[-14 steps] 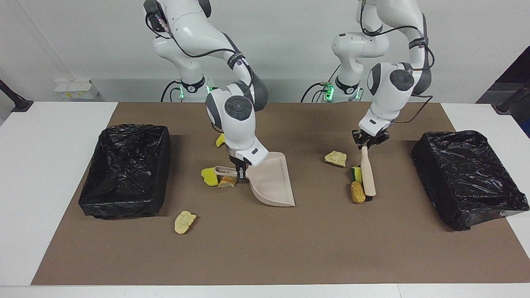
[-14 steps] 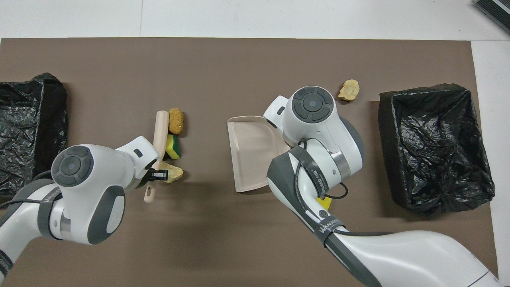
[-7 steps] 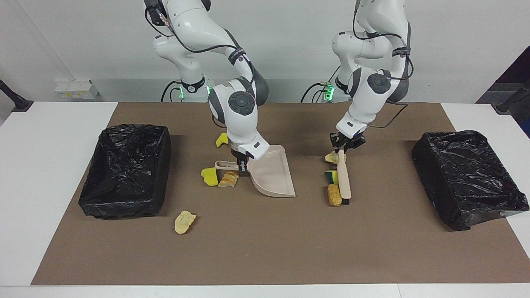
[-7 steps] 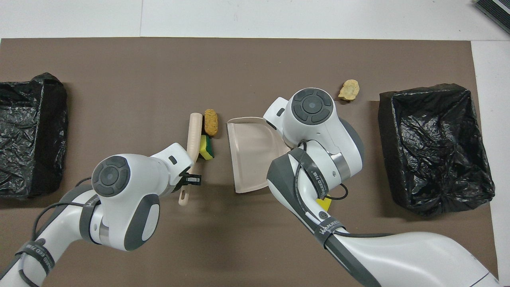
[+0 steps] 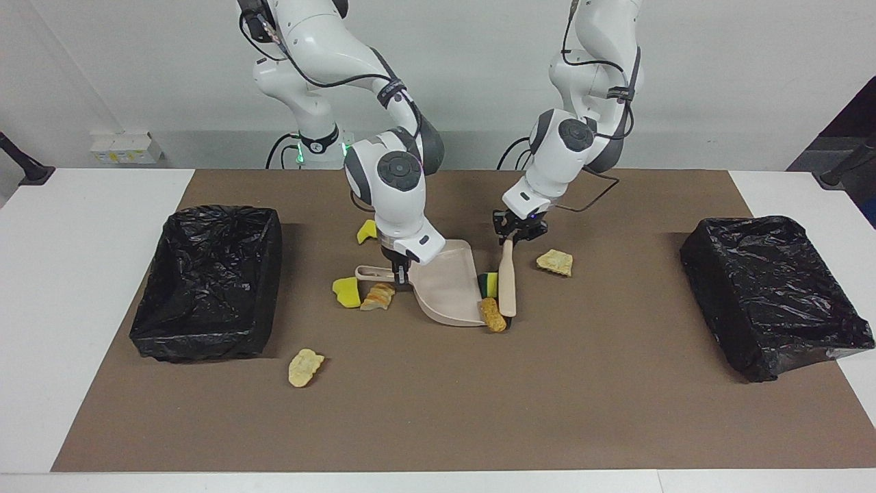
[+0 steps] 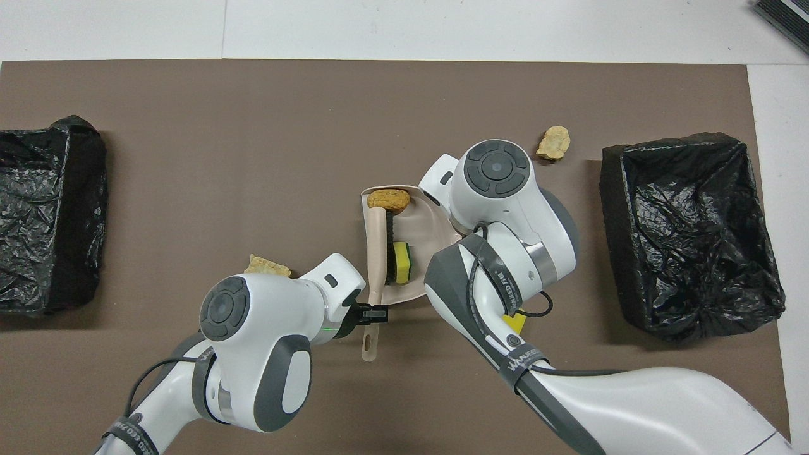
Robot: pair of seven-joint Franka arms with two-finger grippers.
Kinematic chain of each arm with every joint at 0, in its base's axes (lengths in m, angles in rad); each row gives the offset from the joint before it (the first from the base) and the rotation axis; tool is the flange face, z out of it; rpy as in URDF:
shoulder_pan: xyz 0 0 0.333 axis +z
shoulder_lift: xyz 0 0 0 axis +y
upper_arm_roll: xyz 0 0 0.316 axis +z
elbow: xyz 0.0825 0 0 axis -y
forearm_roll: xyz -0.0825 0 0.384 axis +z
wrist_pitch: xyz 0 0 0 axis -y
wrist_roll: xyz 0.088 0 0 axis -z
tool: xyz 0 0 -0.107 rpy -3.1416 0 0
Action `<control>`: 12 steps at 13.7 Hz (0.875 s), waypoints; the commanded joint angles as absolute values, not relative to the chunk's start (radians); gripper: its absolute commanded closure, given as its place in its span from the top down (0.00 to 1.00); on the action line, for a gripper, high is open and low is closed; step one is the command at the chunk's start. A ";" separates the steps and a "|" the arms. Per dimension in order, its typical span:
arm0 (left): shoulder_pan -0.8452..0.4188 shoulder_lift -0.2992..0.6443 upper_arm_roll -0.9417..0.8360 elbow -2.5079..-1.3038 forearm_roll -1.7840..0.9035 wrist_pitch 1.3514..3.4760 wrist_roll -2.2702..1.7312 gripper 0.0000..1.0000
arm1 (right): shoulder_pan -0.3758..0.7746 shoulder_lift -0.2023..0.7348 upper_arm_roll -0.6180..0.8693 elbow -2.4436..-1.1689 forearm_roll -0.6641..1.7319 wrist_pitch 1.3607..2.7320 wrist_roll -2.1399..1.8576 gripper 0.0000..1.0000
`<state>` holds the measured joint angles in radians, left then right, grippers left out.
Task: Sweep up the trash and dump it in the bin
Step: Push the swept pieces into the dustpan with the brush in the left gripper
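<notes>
My right gripper [image 5: 400, 272] is shut on the handle of the beige dustpan [image 5: 445, 287], which rests on the mat with its mouth toward the left arm's end. My left gripper [image 5: 518, 234] is shut on the brush [image 5: 507, 284], whose head stands at the pan's mouth. Two pieces of trash lie against the brush on the pan's lip: a green-and-yellow sponge [image 6: 401, 262] and a tan piece [image 6: 388, 200]. Another tan piece [image 5: 555, 262] lies beside the brush, toward the left arm's end. A yellow chunk [image 5: 347, 292] and a bread piece [image 5: 378, 298] lie by the pan's handle.
A black-lined bin [image 5: 198, 346] stands at the right arm's end of the table and a second one [image 5: 787, 356] at the left arm's end. A yellow scrap [image 5: 365, 231] lies near the right arm's base. A tan scrap [image 5: 304, 368] lies farther out.
My left gripper swept the brush toward the dustpan, pushing the sponge and one tan piece onto its lip. One tan piece stayed where it was. The right arm barely moved.
</notes>
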<state>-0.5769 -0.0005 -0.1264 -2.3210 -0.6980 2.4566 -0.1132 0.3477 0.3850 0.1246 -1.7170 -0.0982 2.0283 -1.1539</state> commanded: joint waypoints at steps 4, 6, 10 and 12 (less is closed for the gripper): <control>-0.534 -0.147 -0.104 -2.377 -0.704 2.350 -0.106 0.00 | 0.341 0.357 0.133 -1.752 -0.058 2.074 -1.186 0.00; -0.488 -0.195 -0.104 -2.411 -0.663 2.297 -0.106 0.00 | 0.341 0.357 0.133 -1.755 -0.058 2.075 -1.186 0.00; -0.355 -0.248 -0.106 -2.398 -0.375 2.108 -0.129 0.00 | 0.341 0.357 0.133 -1.755 -0.058 2.075 -1.187 0.00; -0.298 -0.267 -0.106 -2.399 -0.255 2.033 -0.162 0.00 | 0.341 0.357 0.133 -1.755 -0.058 2.079 -1.187 0.00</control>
<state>-0.3497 -0.2183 -0.0961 -2.3782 -0.3518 2.0964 -0.1248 0.3485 0.3830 0.1290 -1.7222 -0.0840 2.0529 -1.1540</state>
